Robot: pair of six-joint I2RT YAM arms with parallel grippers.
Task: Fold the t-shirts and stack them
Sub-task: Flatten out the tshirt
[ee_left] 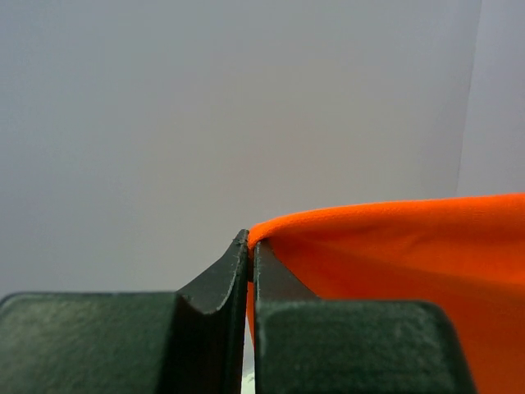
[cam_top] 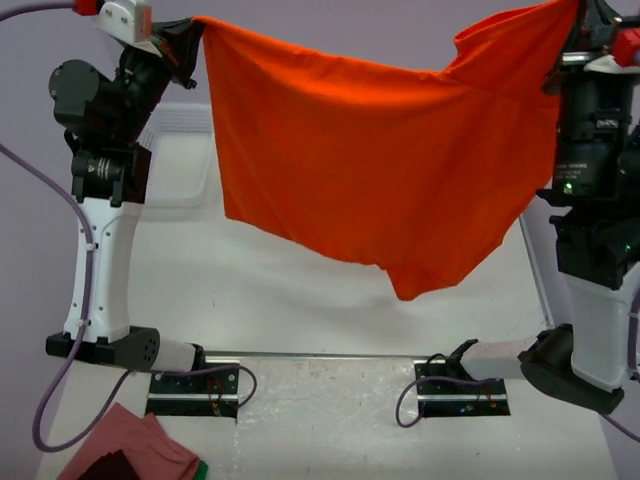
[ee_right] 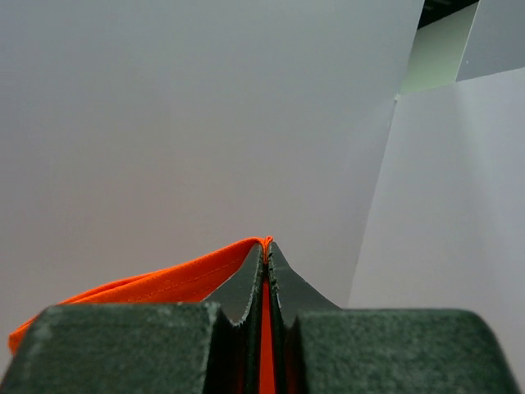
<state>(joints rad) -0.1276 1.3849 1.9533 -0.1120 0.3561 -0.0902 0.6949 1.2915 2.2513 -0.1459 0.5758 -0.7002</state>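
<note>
Top external view first, starting on the left: a crumpled pink cloth [cam_top: 135, 452] lies at the near left corner of the tabletop [cam_top: 280, 290], close to the base of the left arm [cam_top: 100, 250]. Follow that arm up, reared tall, and at its top the left hand [cam_top: 193, 38] is pinched tight on one upper corner of the t-shirt [cam_top: 370, 170]. Left wrist view confirms it: the two dark fingers [ee_left: 213, 287] are pressed together with only a sliver between them. Orange-red fabric comes out at the tips and runs off to the right.

Moving across, the t-shirt hangs in the air like a banner, strung between both hands and well clear of the tabletop. Its top edge sags in the middle, its left side drops straight, and its lowest point dangles right of centre. Folds bunch toward the upper right.

Over on the right, the right arm [cam_top: 600, 250] stands even higher. The right hand [cam_top: 585, 25] is clamped on the other upper corner, its fingertips out of frame past the top edge of the picture. Right wrist view shows its fingers [ee_right: 242, 287] closed on a thin orange-red strip, with an edge of the shirt trailing away to the left against a plain pale wall [ee_right: 164, 123].
</note>
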